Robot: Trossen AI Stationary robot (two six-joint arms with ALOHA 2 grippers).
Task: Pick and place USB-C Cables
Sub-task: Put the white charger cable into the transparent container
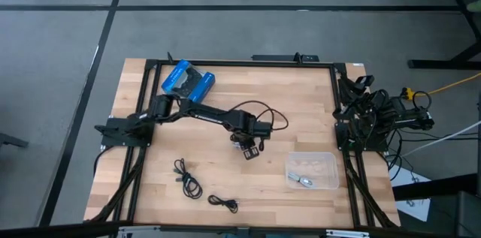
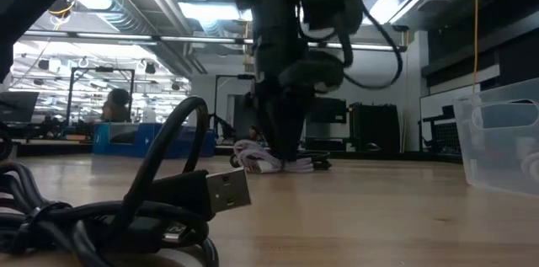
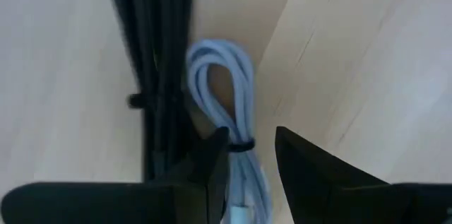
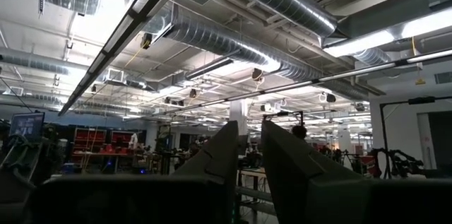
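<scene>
Left gripper (image 3: pixel 248 162) — mid-table, fingers narrowly parted astride a silvery-grey cable (image 3: pixel 226 86), not clamped; black cable (image 3: pixel 159 75) just beside; further black cables (image 1: pixel 188 179) near front edge; right gripper (image 4: pixel 248 155) parked aside, slightly open, empty

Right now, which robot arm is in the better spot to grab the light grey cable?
The left. Its gripper hangs right over the grey cable, fingers open around it. The right arm is folded at the table's edge.
</scene>
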